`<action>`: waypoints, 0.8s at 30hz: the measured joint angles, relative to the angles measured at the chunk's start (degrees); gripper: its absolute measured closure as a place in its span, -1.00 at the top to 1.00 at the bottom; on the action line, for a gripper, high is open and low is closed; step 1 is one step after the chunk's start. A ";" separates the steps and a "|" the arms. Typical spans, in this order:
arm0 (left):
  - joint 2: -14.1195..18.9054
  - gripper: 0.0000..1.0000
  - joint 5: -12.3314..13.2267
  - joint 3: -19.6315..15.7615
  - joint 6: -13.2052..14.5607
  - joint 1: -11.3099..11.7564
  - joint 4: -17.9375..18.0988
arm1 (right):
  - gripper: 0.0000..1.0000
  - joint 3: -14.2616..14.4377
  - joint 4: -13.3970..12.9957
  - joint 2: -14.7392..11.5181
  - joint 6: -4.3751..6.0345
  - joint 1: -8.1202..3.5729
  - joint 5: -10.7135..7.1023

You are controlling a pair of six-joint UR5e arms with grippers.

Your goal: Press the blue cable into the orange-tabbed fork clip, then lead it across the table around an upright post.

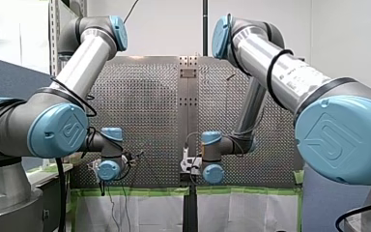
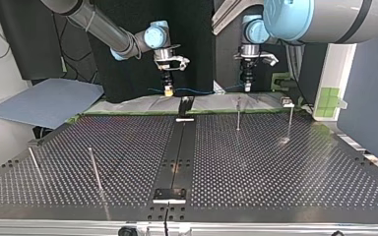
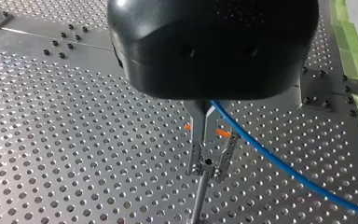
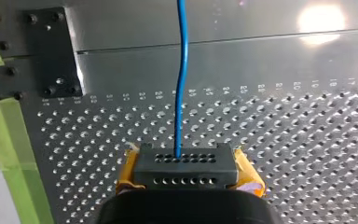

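Steel posts come nearest in the top view: two thin near posts (image 2: 94, 169) lean on the perforated table (image 2: 275, 167) at the view's left. Two far posts (image 2: 237, 118) stand upright further back at its right.

Beyond them, at the table's far edge, my right gripper (image 2: 168, 90) hangs just left of the view's middle. My left gripper (image 2: 246, 86) hangs well apart from it, to the right. The blue cable (image 2: 204, 92) is stretched between them, its long axis level and running across the view. A short length carries on past my right gripper toward the view's left, and its end is lost against the dark backdrop.

In the right wrist view the yellow pads (image 4: 249, 175) are closed on the cable (image 4: 181, 93), which points straight ahead over the table and runs out of view.

In the left wrist view the black housing hides the upper fingers. The metal fingers (image 3: 200, 126) stand together with the cable (image 3: 284, 165) coming out from between them, slanting off to one side and out of view. Just beneath the fingertips sits the fork clip (image 3: 209, 161), an orange tab (image 3: 221, 133) showing beside the fingers. Whether the cable touches the clip I cannot tell.

In the front view the wrists cover both grippers, and the cable cannot be made out.
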 joint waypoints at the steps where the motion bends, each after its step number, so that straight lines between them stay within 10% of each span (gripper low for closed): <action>1: 0.00 -1.00 0.21 0.18 -0.12 0.00 -0.08 | -1.00 -0.13 0.08 0.43 0.00 -0.08 -0.14; 24: -6.15 -1.00 0.69 7.30 -1.07 1.47 -4.77 | -1.00 -1.99 0.96 1.56 -0.24 -0.24 -0.72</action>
